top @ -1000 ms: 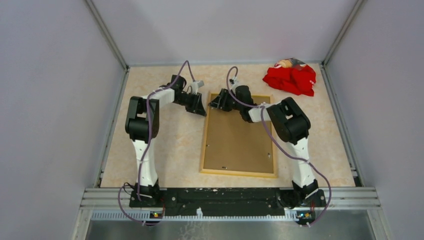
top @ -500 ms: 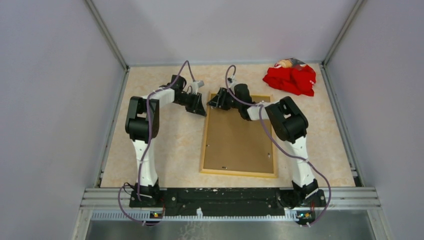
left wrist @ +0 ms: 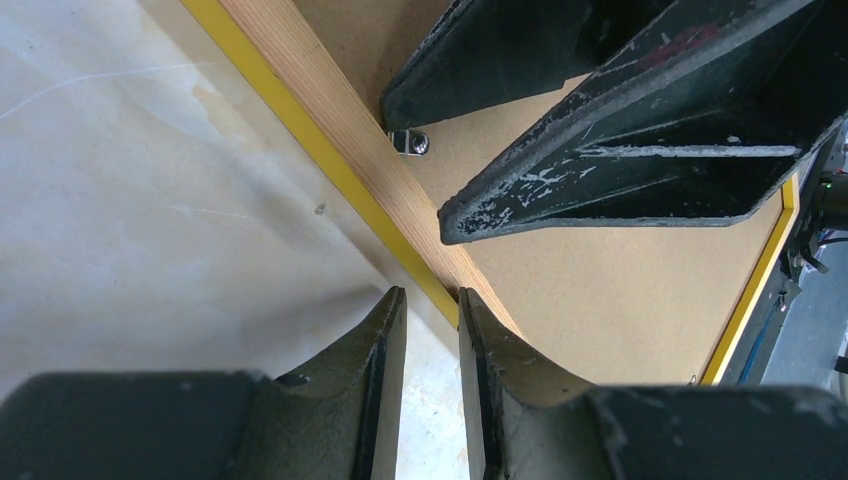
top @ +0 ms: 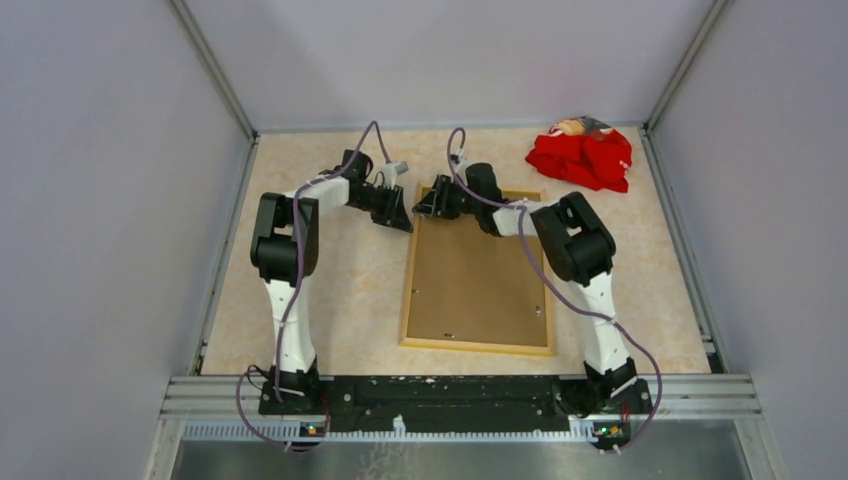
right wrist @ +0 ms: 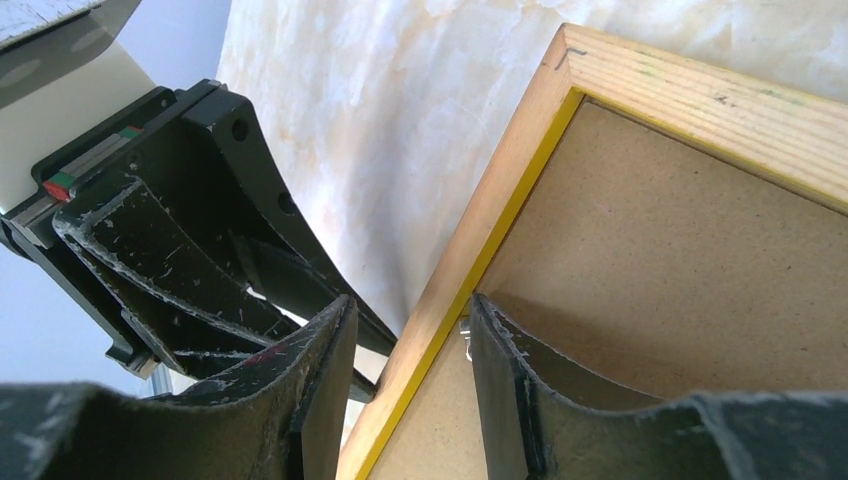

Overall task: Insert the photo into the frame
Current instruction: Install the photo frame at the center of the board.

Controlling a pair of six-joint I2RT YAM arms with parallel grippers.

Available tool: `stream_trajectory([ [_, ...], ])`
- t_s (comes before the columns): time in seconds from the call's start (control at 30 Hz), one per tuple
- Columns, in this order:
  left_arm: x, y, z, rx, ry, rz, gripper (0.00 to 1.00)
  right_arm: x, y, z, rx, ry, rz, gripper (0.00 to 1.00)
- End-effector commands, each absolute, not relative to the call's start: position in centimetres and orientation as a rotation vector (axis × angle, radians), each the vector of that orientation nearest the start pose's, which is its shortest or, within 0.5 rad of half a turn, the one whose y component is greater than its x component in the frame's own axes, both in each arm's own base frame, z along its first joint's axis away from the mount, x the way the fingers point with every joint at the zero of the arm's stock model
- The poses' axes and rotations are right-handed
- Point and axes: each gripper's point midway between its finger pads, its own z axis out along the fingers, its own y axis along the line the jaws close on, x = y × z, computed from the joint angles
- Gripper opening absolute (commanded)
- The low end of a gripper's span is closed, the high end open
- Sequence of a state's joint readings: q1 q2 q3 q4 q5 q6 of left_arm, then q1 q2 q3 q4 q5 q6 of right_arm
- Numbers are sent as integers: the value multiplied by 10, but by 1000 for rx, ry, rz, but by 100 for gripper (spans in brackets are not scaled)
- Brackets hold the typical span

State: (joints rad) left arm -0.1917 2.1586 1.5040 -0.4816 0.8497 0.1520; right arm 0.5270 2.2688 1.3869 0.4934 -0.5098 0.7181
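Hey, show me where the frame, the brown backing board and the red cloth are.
frame [top: 475,346], top external view, on its near wooden rail.
brown backing board [top: 475,280], top external view, on its bare middle.
red cloth [top: 582,158], top external view, on the middle of the crumpled heap.

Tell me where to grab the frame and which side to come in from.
Grip the frame by its left long rail near the far corner, coming down from above. It lies flat, back up, so only a rail offers two opposing faces: one finger outside over the table, one inside on the recessed backing board. The right claw straddles that rail there, jaws open.
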Motion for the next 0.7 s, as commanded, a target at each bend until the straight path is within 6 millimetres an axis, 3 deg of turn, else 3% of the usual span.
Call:
stream_trajectory([
  [0.0, 409, -209, 35, 704, 2422, -1109, 32, 430, 392, 43, -237, 2217, 1321, 45],
  [0.37, 409, -209, 34, 705, 2422, -1105, 31, 427, 394, 40, -291, 2248, 1346, 45],
  [0.67, 407, -208, 36, 714, 2420, -1101, 31, 428, 397, 48, -302, 2253, 1377, 45],
])
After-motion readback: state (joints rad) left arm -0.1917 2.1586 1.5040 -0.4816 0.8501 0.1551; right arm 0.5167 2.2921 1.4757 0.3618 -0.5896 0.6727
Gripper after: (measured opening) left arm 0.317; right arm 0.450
